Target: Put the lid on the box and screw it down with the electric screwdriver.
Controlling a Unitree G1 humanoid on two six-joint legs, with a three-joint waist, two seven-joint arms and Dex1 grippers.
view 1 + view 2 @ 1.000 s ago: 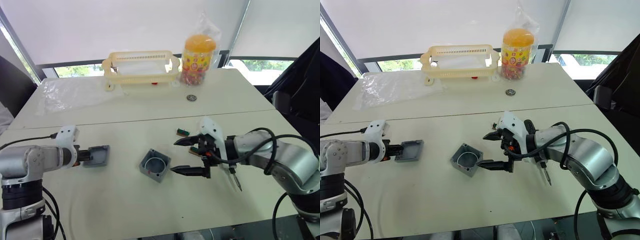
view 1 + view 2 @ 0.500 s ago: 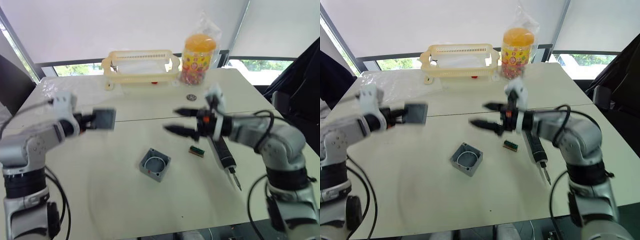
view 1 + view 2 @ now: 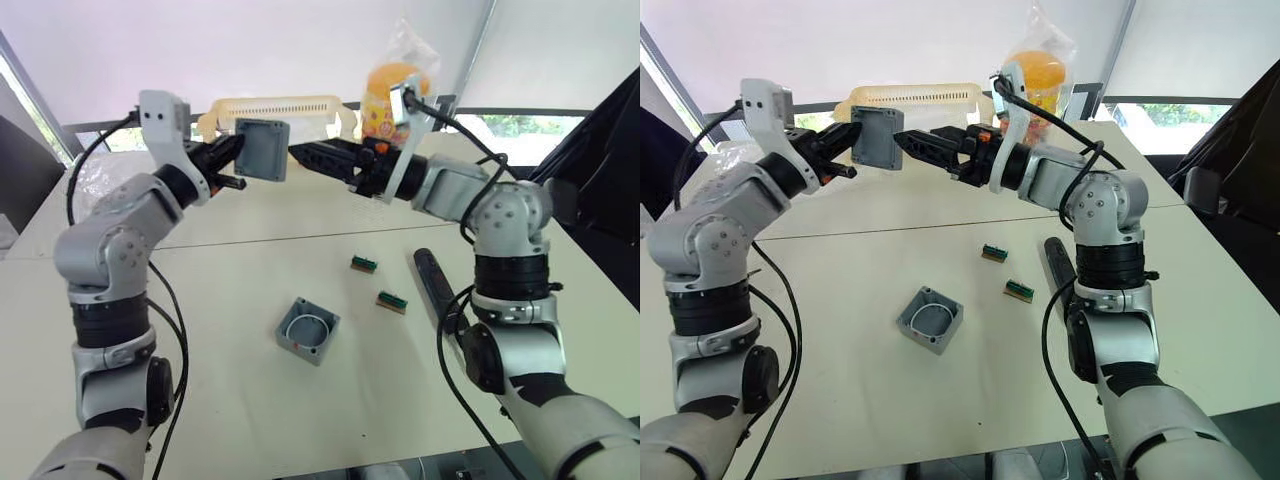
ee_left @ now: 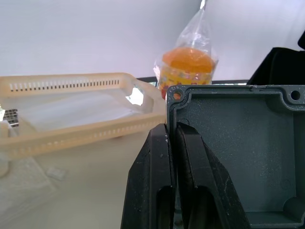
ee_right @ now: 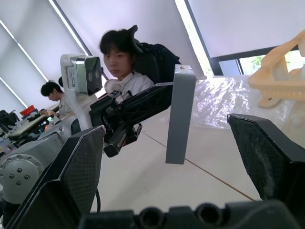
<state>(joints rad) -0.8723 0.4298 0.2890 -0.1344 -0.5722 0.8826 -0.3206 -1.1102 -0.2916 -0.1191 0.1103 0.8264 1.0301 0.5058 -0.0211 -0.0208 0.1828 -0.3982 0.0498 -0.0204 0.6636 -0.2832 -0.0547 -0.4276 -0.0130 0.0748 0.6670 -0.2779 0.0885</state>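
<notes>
The left gripper [image 4: 172, 143] clamps the lid [image 3: 261, 148] above the pale table [image 3: 200, 400]; the right gripper [image 5: 171, 157] gapes wide.

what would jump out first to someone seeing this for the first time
Both arms are raised high over the table: the left tool pinches the flat square grey plastic lid by its edge, with the open right tool reaching toward it. Below on the pale table sits the deep square grey plastic box, and the long black electric screwdriver lies to its right.
</notes>
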